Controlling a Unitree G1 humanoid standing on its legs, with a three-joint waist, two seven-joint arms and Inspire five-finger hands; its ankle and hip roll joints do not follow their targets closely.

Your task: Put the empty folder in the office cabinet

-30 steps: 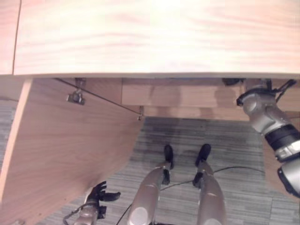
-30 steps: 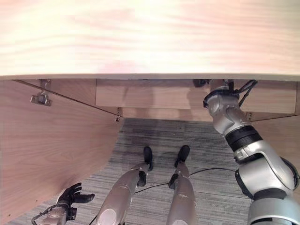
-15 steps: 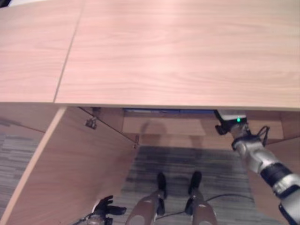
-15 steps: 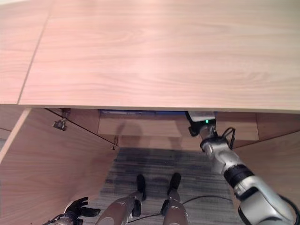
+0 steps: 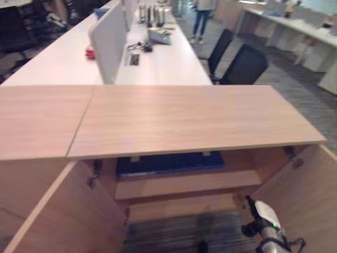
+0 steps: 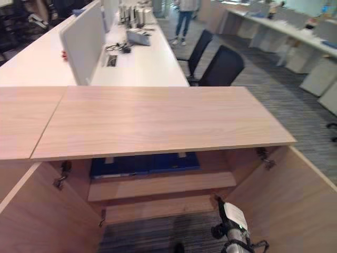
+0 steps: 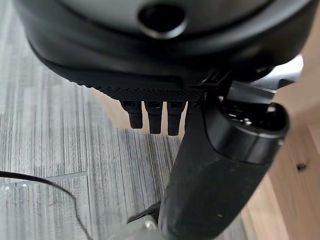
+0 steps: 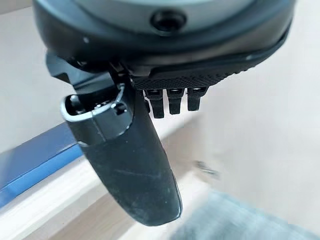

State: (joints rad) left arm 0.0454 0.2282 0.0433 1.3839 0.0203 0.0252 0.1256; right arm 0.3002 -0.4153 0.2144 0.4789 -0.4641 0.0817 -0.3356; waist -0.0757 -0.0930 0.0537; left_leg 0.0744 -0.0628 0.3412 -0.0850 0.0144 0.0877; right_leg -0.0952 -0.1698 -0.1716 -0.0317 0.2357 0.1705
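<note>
Left eye view looks down over a low wooden office cabinet [image 5: 179,118] whose two doors stand swung open toward the robot, the left door [image 5: 58,216] and the right door [image 5: 303,195] framing the opening. Inside, on the upper shelf [image 5: 184,182], a blue folder [image 5: 168,162] lies flat just under the cabinet's top panel, stretching across most of the shelf's width. A lower shelf [image 6: 158,208] sits beneath it, and grey striped carpet [image 5: 179,234] shows below the opening.

At the bottom right of the eye views the robot's right arm reaches toward the opening, close to the lower shelf's right end. Right wrist view shows the right hand [image 8: 172,100] with its fingers hanging straight and relaxed, the thumb standing apart from them, holding nothing; the folder's blue edge [image 8: 35,160] lies past the thumb, clear of the hand.

Left wrist view shows the left hand [image 7: 155,117] with fingers likewise straight and loose, empty, over the carpet and beside a wooden door panel.

Behind the cabinet stretch long white desks [image 5: 63,60] with a divider screen [image 5: 109,39], dark office chairs [image 5: 243,66], and a person [image 5: 202,16] standing far off.
</note>
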